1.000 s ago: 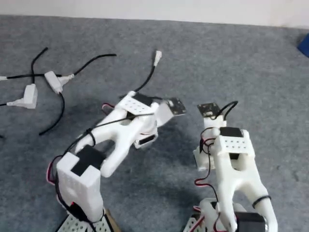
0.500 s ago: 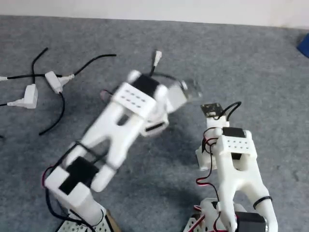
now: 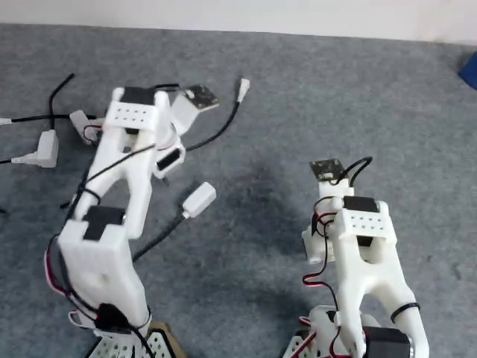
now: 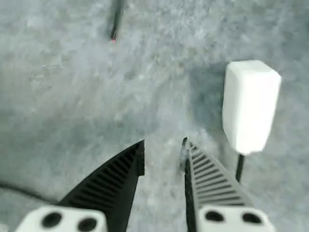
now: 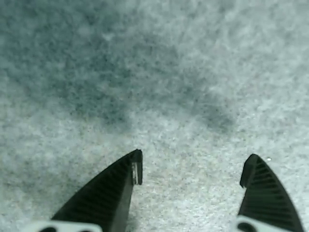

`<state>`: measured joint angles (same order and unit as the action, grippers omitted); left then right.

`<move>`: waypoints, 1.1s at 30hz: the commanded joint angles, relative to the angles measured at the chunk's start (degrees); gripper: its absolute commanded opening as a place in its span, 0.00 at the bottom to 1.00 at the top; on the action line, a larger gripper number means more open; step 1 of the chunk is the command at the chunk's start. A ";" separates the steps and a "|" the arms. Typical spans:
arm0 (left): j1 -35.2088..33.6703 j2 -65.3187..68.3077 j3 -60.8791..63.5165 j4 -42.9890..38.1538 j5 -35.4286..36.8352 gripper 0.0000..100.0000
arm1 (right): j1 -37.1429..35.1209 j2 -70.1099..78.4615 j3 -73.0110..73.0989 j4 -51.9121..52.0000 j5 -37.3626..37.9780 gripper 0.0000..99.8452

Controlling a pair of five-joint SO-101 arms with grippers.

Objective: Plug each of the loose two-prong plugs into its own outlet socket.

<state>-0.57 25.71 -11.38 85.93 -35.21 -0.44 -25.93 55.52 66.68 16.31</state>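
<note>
On the grey carpet a white socket block [image 3: 198, 200] on a black cord lies at the middle left. A small white plug [image 3: 243, 88] on a black cord lies at the far middle. Two more white pieces [image 3: 46, 148] [image 3: 80, 125] sit at the far left among black cords. The left arm [image 3: 134, 119] stretches over those cords. My left gripper [image 4: 164, 147] hangs narrowly open over bare carpet, with a white block [image 4: 251, 106] and its cord beside one finger. My right gripper [image 5: 193, 164] is wide open over bare carpet, and its arm [image 3: 358, 224] stands at the near right.
Loose black cords [image 3: 89, 171] curl across the far left. A cord end with a red tip [image 4: 115, 21] lies ahead of the left gripper. A blue object [image 3: 469, 71] shows at the right edge. Open carpet lies between the two arms.
The left arm has swung from the table's middle out to the far left, uncovering the white socket block. The right arm has stayed put.
</note>
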 commanded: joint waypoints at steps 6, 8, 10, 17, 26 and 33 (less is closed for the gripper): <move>5.76 4.26 -1.71 -2.20 0.00 0.15 | 1.01 -1.89 -0.04 -0.31 0.62 0.32; 7.43 4.18 -2.33 -2.20 2.29 0.15 | 1.01 -1.89 -0.04 -0.31 0.62 0.32; 8.84 4.00 -3.03 -2.11 2.55 0.15 | 1.01 -1.89 -0.04 -0.31 0.62 0.32; 12.88 3.56 -3.21 0.70 5.10 0.15 | 1.19 -1.89 -0.04 -0.31 0.62 0.32; 18.51 3.56 -2.95 3.43 7.82 0.13 | 1.27 -1.89 0.75 -0.40 0.70 0.32; 22.99 3.56 -2.86 6.51 8.00 0.13 | 1.27 -1.89 0.75 -0.40 0.70 0.32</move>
<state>20.62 30.55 -12.79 91.21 -27.74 -0.44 -25.93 56.57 66.68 16.31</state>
